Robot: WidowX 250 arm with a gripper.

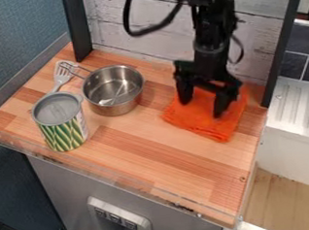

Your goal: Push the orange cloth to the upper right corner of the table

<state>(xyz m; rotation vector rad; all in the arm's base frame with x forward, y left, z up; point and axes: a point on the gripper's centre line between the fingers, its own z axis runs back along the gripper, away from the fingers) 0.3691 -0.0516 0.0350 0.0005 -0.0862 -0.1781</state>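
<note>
My gripper (pixel 202 107) hangs over the right rear part of the table, its two fingers apart, so it is open. Below and around the fingertips lies the orange cloth (pixel 213 126), folded flat, its back part hidden behind the gripper. Both fingertips appear at or just above the cloth; whether they touch it I cannot tell. The cloth's right side is close to the right edge of the wooden table (pixel 159 158), near the black post.
A metal pot (pixel 121 109) stands left of the cloth, with a striped can (pixel 64 134) and a grey slotted spatula (pixel 63 74) farther left. Black posts (pixel 284 47) rise at the table's back corners, and a white plank wall (pixel 136 25) runs behind.
</note>
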